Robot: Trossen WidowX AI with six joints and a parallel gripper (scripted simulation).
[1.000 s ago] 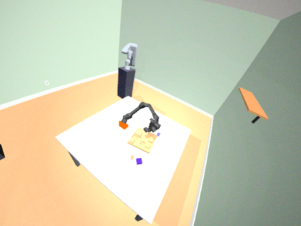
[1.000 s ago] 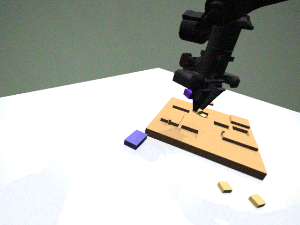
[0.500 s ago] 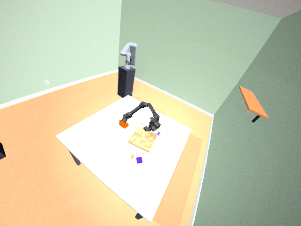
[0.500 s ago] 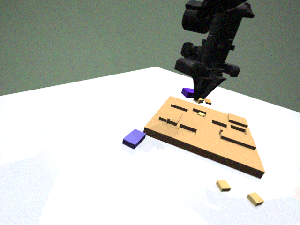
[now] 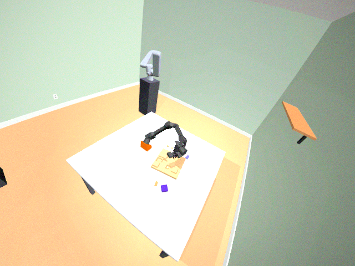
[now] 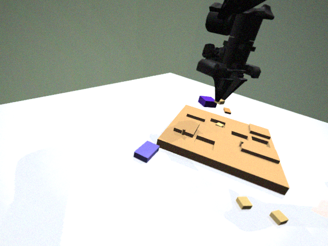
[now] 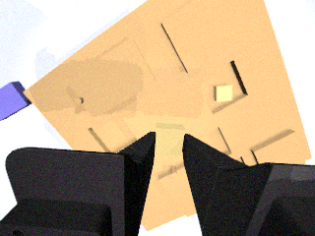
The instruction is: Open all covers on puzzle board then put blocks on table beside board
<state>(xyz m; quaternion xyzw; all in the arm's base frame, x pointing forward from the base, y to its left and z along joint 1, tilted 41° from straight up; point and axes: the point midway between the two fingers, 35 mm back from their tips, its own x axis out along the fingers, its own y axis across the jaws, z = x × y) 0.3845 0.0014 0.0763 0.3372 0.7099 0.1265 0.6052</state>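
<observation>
The tan puzzle board lies on the white table. My gripper hangs above the board's far edge, shut on a small pale tan block that is lifted clear of the board. Another pale yellow block sits in an open well. Several wells and slots on the board look dark and empty.
A dark purple block, a small orange block and a light purple block lie on the table beside the board. Two tan blocks lie near its front corner. The arm's orange base stands behind.
</observation>
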